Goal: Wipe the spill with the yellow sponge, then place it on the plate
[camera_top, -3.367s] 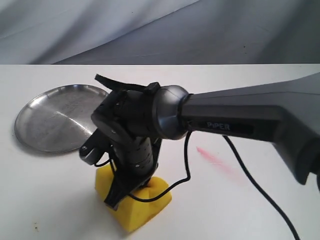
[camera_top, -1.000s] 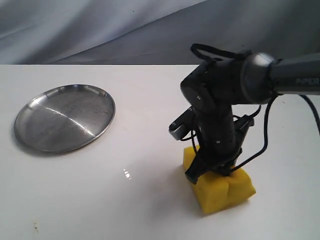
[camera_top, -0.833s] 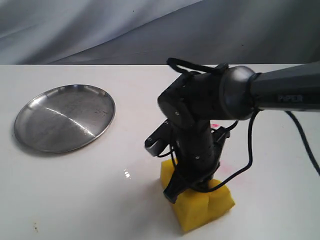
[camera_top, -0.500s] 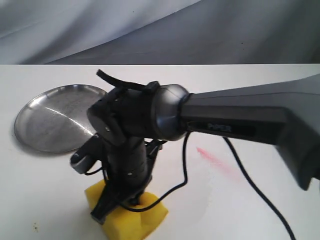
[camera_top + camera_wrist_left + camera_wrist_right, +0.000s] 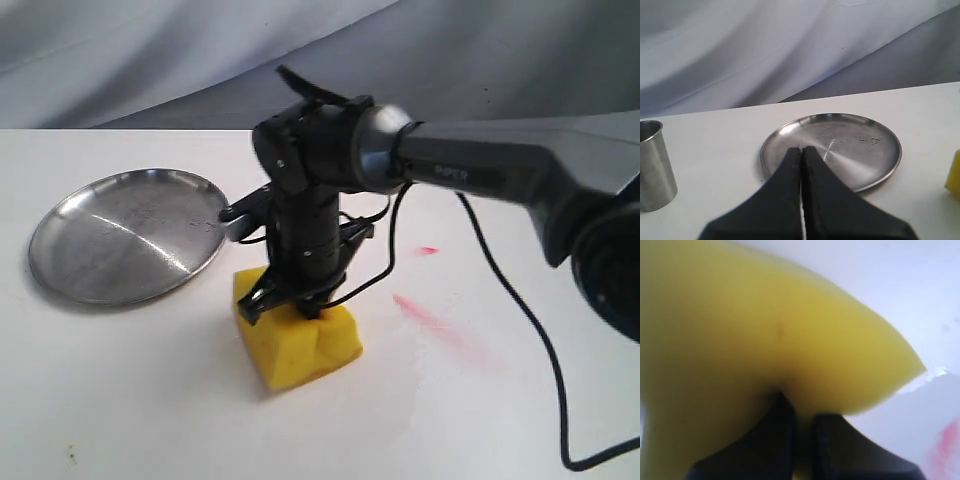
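The yellow sponge (image 5: pixel 300 340) rests on the white table just right of the plate (image 5: pixel 120 235), pinched from above by my right gripper (image 5: pixel 292 303), which is shut on it. In the right wrist view the yellow sponge (image 5: pixel 765 330) fills most of the frame above the dark fingers (image 5: pixel 782 435). No tan spill shows in any view. My left gripper (image 5: pixel 801 149) is shut with nothing in it, and its tips stand in front of the plate (image 5: pixel 860 150). A sliver of the yellow sponge (image 5: pixel 955 175) shows at that view's edge.
Pink-red streaks (image 5: pixel 435 322) mark the table right of the sponge, and a pink smear (image 5: pixel 942 445) shows in the right wrist view. A metal cup (image 5: pixel 652 165) stands beside the plate. A black cable (image 5: pixel 520 330) trails from the right arm (image 5: pixel 480 175) across the table.
My right gripper has swept the sponge from the right side of the table leftward and toward the front, then back up to a spot close beside the plate.
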Available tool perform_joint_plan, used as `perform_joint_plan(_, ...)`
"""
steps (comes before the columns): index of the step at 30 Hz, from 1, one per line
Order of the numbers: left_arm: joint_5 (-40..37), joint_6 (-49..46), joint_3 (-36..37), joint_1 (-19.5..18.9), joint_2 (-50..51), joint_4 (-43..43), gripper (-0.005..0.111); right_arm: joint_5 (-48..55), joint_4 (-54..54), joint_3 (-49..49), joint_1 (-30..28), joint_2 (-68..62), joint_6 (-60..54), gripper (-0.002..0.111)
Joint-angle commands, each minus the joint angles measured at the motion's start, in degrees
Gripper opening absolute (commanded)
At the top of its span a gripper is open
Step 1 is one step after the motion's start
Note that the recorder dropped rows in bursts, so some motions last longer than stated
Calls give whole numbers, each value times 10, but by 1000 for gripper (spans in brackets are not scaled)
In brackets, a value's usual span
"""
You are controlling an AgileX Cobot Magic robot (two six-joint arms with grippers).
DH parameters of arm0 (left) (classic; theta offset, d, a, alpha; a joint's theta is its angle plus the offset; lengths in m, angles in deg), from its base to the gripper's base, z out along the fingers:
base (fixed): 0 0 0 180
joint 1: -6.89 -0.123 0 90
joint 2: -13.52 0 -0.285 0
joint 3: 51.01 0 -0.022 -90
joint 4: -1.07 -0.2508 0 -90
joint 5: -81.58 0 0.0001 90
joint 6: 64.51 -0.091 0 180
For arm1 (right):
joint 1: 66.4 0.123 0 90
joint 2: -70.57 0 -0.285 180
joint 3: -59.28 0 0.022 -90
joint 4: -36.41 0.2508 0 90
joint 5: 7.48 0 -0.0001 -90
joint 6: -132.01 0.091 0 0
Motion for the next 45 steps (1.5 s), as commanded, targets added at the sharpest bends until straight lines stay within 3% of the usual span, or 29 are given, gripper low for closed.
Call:
perform_joint_plan(1, 4, 0, 3, 3, -2, 1, 0, 26, -55, 62, -63, 23, 18, 0)
perform_joint_plan(7, 4, 0, 3, 3, -2, 1, 0, 33, -82, 182, -111, 84, 26, 0)
perform_joint_plan(14, 4, 0, 3, 3, -2, 1, 0, 19, -10, 283, -70, 160, 4, 0)
perform_joint_plan(21, 4, 0, 3, 3, -2, 1, 0, -62, 142, 240, 45, 165, -51, 0)
perform_joint_plan(27, 4, 0, 3, 3, -2, 1, 0, -95, 237, 104, 62, 136, -114, 0)
perform_joint_plan(32, 4, 0, 3, 3, -2, 1, 0, -238, 195, -12, 61, 133, -113, 0)
perform_joint_plan(42, 4, 0, 3, 3, -2, 1, 0, -614, 255, -19, 10, 21, -91, 0)
perform_joint_plan(45, 4, 0, 3, 3, -2, 1, 0, -665, 260, -19, 10, -10, -91, 0)
